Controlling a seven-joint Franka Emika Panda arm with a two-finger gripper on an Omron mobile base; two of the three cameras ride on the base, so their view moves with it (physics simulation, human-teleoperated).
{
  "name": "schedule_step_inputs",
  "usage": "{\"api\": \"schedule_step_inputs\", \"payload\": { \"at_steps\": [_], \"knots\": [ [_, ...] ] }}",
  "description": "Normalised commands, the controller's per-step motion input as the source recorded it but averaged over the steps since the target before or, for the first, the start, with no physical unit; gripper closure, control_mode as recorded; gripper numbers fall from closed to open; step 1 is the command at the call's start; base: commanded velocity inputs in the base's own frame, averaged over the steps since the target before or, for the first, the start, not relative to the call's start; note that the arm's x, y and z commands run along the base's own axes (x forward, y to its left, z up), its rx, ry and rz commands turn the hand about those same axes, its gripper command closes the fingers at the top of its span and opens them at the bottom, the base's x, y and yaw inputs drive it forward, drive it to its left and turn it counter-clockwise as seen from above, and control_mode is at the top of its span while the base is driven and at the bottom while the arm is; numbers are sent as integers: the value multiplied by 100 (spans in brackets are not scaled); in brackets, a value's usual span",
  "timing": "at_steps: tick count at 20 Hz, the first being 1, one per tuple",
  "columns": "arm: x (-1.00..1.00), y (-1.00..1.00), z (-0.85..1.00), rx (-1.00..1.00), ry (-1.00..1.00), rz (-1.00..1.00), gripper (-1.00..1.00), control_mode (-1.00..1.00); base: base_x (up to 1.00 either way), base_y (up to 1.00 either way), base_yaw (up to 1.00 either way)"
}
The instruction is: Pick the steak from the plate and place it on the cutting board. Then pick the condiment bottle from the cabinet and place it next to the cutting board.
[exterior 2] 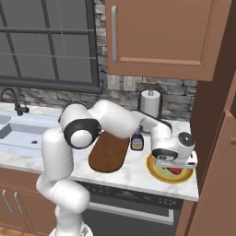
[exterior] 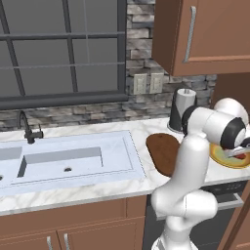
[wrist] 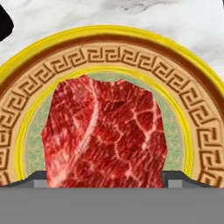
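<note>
The steak (wrist: pixel 105 135), a marbled red chunk, lies in the pale green centre of the yellow-rimmed plate (wrist: pixel 109 33). My gripper (wrist: pixel 105 177) is down over it, one finger tip pressed to each side of the meat. From the right base view the hand (exterior 2: pixel 175 167) hovers low over the plate (exterior 2: pixel 159 175) at the counter's right end, a bit of steak (exterior 2: pixel 174 170) showing beneath. The dark oval cutting board (exterior 2: pixel 108 156) lies left of the plate. A blue-capped condiment bottle (exterior 2: pixel 137 140) stands on the counter between them. The cabinet (exterior 2: pixel 161 32) hangs above, doors closed.
A paper towel roll (exterior 2: pixel 150 102) stands against the stone wall behind the plate. The sink (exterior: pixel 63 161) and black faucet (exterior: pixel 27 127) take up the counter's left. A tall brown panel (exterior 2: pixel 216 138) closes in the right side.
</note>
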Motion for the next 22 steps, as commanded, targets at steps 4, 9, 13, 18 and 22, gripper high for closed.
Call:
{"api": "schedule_step_inputs", "payload": {
  "at_steps": [4, 9, 13, 18, 22],
  "knots": [
    [-31, 24, 42, -6, -9, 0, 100, -100, 0, 0, 0],
    [-24, 35, 44, -9, -9, 0, 100, -100, 0, 0, 0],
    [-24, 59, 23, -12, -5, 0, 100, -100, 0, 0, 0],
    [-26, 88, 11, -17, -2, 0, 100, -100, 0, 0, 0],
    [-24, 91, 15, -17, 0, 0, 100, -100, 0, 0, 0]
  ]
}}
